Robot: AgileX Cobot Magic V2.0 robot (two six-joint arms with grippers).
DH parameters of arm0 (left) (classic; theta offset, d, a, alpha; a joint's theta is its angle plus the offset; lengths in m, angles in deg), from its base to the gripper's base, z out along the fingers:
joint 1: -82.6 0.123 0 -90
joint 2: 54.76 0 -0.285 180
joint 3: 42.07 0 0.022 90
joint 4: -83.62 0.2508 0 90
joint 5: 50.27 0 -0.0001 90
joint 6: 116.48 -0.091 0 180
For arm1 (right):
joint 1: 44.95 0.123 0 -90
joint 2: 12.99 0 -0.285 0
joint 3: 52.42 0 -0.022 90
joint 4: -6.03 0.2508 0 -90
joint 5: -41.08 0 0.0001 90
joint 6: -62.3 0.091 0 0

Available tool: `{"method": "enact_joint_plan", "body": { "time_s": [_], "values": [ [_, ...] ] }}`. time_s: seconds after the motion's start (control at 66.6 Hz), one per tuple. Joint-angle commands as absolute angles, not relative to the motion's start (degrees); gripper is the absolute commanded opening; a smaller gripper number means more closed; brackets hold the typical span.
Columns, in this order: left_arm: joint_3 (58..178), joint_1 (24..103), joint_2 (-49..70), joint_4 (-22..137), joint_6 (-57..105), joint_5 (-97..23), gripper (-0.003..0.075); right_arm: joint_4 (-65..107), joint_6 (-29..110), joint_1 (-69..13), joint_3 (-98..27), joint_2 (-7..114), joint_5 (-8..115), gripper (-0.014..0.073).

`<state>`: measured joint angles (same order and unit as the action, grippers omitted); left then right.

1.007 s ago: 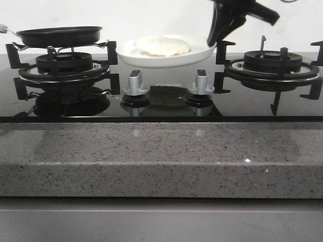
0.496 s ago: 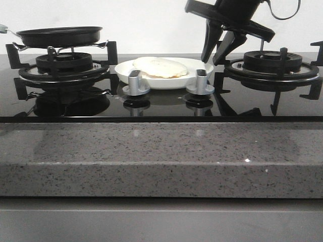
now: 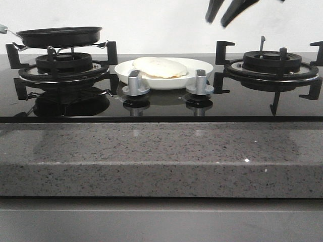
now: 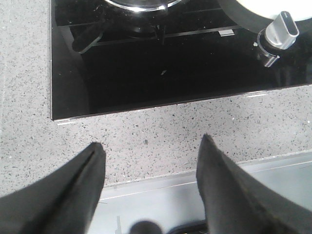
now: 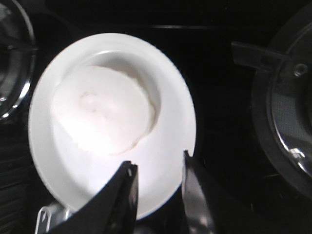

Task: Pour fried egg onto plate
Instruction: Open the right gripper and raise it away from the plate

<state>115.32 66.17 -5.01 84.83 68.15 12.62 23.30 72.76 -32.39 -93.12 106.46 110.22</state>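
Both grippers are empty, jaws parted: right gripper [image 3: 225, 12] high at the plate's [image 3: 194, 64] one o'clock, left gripper [image 4: 151, 187] over the counter edge. Fried egg [image 3: 159, 67] lies on the plate; a careless descent could knock it

1. One plate [image 3: 197, 75] on the glass hob, between the burners.
2. One fried egg [image 3: 159, 67] on it.
3. One black pan [image 3: 59, 36], on the left burner.
4. Two burners: left burner [image 3: 63, 64], right burner [image 3: 272, 61].
5. Two silver knobs: left knob [image 3: 135, 82], right knob [image 3: 200, 82].
6. Two grippers: right gripper [image 3: 224, 12], left gripper [image 4: 151, 161].
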Motion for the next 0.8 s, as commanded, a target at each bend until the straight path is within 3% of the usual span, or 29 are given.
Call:
{"method": "enact_joint_plan", "body": {
  "time_s": [0.0,0.316,0.781],
  "values": [
    [116.63,65.84,-5.07,85.00,68.60,9.36,0.0405,21.74,72.17,-31.86,-94.81,99.59,110.72,0.0267],
    [116.63,65.84,-5.07,85.00,68.60,9.36,0.0405,10.27,72.17,-23.75,-78.39,83.17,106.30,0.0267],
    [116.63,65.84,-5.07,85.00,68.60,9.36,0.0405,6.03,72.17,-23.49,-39.46,52.29,92.44,0.0267]
  ]
}}
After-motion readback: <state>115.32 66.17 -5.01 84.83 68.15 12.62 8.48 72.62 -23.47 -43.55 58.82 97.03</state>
